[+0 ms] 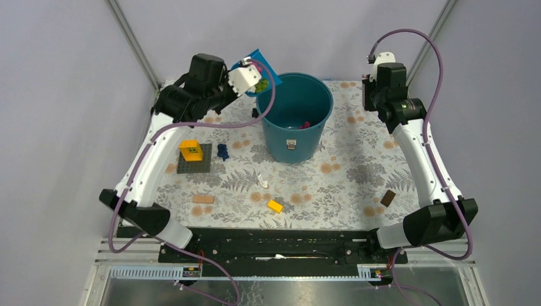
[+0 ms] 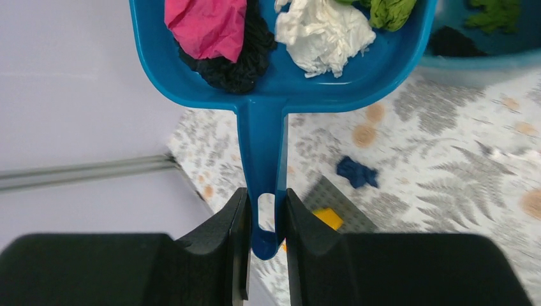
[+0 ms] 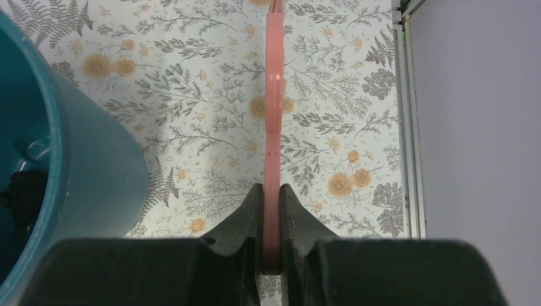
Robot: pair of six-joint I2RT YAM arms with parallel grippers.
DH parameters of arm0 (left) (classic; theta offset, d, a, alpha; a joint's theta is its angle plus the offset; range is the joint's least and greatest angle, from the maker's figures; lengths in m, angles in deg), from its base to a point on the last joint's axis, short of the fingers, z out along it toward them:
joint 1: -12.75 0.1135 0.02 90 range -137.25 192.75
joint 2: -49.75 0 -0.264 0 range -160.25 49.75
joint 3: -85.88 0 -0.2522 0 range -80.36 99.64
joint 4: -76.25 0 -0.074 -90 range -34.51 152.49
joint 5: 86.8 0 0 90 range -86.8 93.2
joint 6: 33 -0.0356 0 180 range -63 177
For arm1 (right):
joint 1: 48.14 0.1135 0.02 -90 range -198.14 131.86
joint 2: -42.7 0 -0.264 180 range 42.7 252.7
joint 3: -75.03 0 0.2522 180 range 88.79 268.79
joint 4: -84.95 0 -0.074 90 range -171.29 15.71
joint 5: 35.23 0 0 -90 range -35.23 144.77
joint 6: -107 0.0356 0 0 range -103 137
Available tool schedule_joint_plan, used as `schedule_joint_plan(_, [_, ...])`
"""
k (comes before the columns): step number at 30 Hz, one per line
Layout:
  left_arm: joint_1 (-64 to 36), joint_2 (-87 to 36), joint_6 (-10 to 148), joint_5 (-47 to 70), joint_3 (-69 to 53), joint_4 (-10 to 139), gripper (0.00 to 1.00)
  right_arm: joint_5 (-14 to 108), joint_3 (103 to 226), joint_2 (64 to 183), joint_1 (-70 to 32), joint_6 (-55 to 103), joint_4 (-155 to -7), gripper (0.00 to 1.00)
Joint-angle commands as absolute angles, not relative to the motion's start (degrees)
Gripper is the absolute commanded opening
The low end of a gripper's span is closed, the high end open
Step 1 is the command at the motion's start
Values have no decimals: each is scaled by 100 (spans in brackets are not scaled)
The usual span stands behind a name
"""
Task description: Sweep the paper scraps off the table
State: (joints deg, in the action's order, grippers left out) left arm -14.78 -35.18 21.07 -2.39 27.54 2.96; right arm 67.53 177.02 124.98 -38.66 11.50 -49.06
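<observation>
Table [image 1: 357, 172]: a leafy floral pattern with orange spots is shown; everything else stands or lies on it.
Bucket [image 1: 296, 137]: a teal bucket is set upright at the middle of the far half of the table. A magenta wad [image 1: 304, 125] is seen on its floor, and in the left wrist view a green wad [image 2: 494, 13] and a black one [image 2: 450, 41] are seen inside.
Dustpan [image 2: 281, 83]: a blue pan is held aloft at the bucket's far-left rim, its mouth turned towards the bucket.
Grey plate [image 1: 194, 167]: laid flat left of the bucket, with a yellow brick [image 1: 190, 150] seated on it.
Pink flat tool [image 3: 273, 127]: seen edge-on above the table, right of the bucket; its far end is cut off by the frame.
Left gripper [image 2: 265, 210]: both fingers are pressed on the dustpan's handle near its end.
Right gripper [image 3: 271, 197]: the pink flat tool is pinched between the fingers.
Paper scraps [image 2: 322, 35]: a white wad, a pink one [image 2: 205, 24], a black one [image 2: 239, 60] and a green one [image 2: 390, 13] are carried in the dustpan. A dark blue wad [image 1: 222, 151] is left on the table just right of the grey plate, and a white one [image 1: 262, 181] lies in front of the bucket.
Small blocks: a tan block [image 1: 203, 199], an orange block [image 1: 275, 206] and a brown block [image 1: 388, 197] are scattered along the near side.
</observation>
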Motion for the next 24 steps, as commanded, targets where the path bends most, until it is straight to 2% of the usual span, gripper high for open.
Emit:
schedule_joint_plan(1, [-1465, -4041, 1148, -627, 3603, 950, 0, 6644, 17542, 12130, -3857, 1152, -5044, 0])
schedule_joint_plan(5, [-1508, -4386, 322, -701, 3922, 1528, 0, 6563, 17421, 12076, -3865, 1166, -5045, 0])
schedule_joint_plan(15, [-1745, -4636, -2823, -814, 3681, 2863, 0, 6392, 17658, 12162, -3874, 1057, -4860, 0])
schedule_joint_plan(18, [-1833, -4288, -4118, -790, 2701, 3600, 0, 6355, 17636, 12155, -3881, 1068, -4859, 0])
schedule_joint_plan(21, [-1768, -3579, -5489, -187, 803, 5645, 0, 6302, 17601, 12108, -3882, 1005, -4856, 0])
schedule_joint_plan(24, [-1755, -3360, -5861, 104, 273, 6131, 0, 6278, 17605, 12031, -3882, 873, -4851, 0])
